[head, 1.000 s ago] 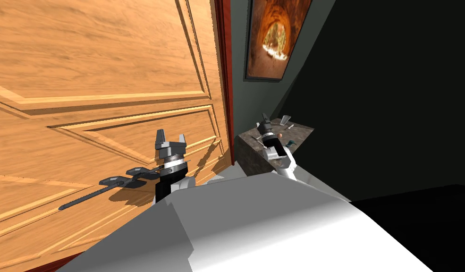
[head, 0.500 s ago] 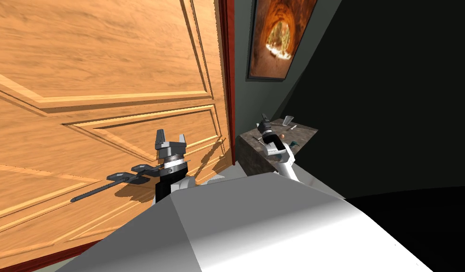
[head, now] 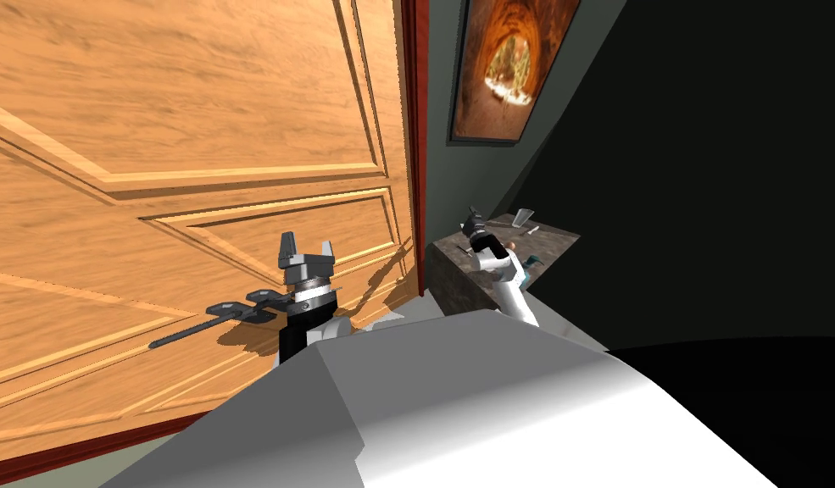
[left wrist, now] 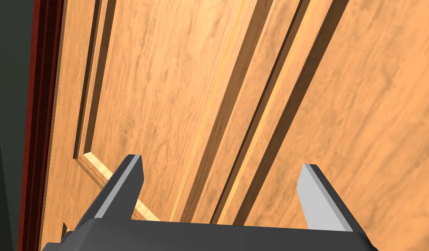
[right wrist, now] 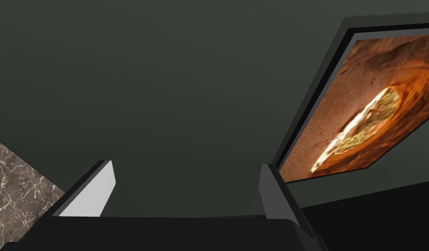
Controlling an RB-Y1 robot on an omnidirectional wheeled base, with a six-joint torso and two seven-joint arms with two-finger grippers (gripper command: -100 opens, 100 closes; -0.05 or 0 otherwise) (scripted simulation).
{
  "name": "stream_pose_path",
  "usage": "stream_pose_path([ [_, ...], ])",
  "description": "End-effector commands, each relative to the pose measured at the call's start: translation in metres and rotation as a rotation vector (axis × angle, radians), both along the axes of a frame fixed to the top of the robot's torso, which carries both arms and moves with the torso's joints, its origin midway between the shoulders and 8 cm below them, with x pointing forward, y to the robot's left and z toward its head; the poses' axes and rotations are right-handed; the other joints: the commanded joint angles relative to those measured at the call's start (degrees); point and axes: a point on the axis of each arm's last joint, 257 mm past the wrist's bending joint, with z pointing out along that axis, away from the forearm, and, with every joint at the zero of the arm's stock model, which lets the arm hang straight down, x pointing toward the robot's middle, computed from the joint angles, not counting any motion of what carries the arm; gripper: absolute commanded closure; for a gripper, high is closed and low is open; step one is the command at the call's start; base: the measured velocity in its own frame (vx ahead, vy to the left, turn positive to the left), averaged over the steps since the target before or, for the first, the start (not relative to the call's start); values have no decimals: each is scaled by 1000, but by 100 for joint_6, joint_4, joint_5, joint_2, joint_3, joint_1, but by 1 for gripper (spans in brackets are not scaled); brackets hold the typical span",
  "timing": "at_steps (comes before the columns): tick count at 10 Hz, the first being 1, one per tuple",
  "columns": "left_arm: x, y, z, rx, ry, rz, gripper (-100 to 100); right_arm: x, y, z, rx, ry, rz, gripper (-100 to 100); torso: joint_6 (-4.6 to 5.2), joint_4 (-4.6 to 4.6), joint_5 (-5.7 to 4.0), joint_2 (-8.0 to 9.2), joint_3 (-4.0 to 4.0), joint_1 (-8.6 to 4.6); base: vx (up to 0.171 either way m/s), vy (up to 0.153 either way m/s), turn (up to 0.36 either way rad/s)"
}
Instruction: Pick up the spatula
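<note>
A small marble-topped counter [head: 452, 269] stands to the right of the door, against a dark green wall. On its top lie a pale wedge-shaped piece [head: 522, 219] and a thin white utensil [head: 532, 230]; I cannot tell which is the spatula. My right gripper [head: 473, 217] hovers over the counter's near left part, short of those items. In the right wrist view it [right wrist: 185, 165] is open and holds nothing, with a corner of the marble top [right wrist: 8, 191] beside one finger. My left gripper [head: 306, 246] is raised in front of the wooden door and, in its wrist view [left wrist: 221, 163], is open and holds nothing.
A large panelled wooden door [head: 195, 161] with a red frame [head: 417, 152] is close on my left, with a dark grey handle-like shape [head: 237, 312] against it. A framed orange picture [head: 509, 68] hangs above the counter. Small brown [head: 510, 246] and teal [head: 534, 258] things lie on the counter. Right is a black area.
The whole head view has shifted: door, picture and counter slid rightward, so I have turned or moved. Both grippers stay open, the right one still over the counter's near part.
</note>
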Motion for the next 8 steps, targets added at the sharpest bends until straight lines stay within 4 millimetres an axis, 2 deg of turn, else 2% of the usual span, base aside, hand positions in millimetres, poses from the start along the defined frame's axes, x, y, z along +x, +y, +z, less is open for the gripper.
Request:
stream_pose_path([
  [1, 0, 0, 0, 0, 0, 0, 0, 7, -7, -12, 28, 48, -10, -100, 0, 0, 0, 0, 0, 0, -2, 2, 31],
  [2, 0, 0, 0, 0, 0, 0, 0, 7, -8, -15, 30, 60, -13, -100, 2, 0, 0, 1, 0, 0, 0, 0, 0],
  [3, 0, 0, 0, 0, 0, 0, 0, 19, -17, -20, 73, 93, -21, -100, 3, 0, 0, 2, 1, -1, -2, 4, 57],
  [4, 0, 0, 0, 0, 0, 0, 0, 19, -19, -30, 78, 124, -27, -100, 0, 0, 0, 1, 0, 1, -1, 3, 38],
  [5, 0, 0, 0, 0, 0, 0, 0, 29, -27, -30, 121, 144, -32, -100, 2, 0, 0, 1, 0, 0, -1, 5, 42],
  [6, 0, 0, 0, 0, 0, 0, 0, 30, -30, -45, 128, 186, -43, -100, 1, 0, 0, 0, 0, 0, 1, 3, 22],
  [7, 0, 0, 0, 0, 0, 0, 0, 40, -37, -44, 172, 204, -47, -100, 2, 0, 0, 0, 0, 0, 2, 5, 39],
  [8, 0, 0, 0, 0, 0, 0, 0, 40, -41, -60, 180, 248, -59, -100, 2, 0, 0, -1, 0, -1, 3, 2, 21],
])
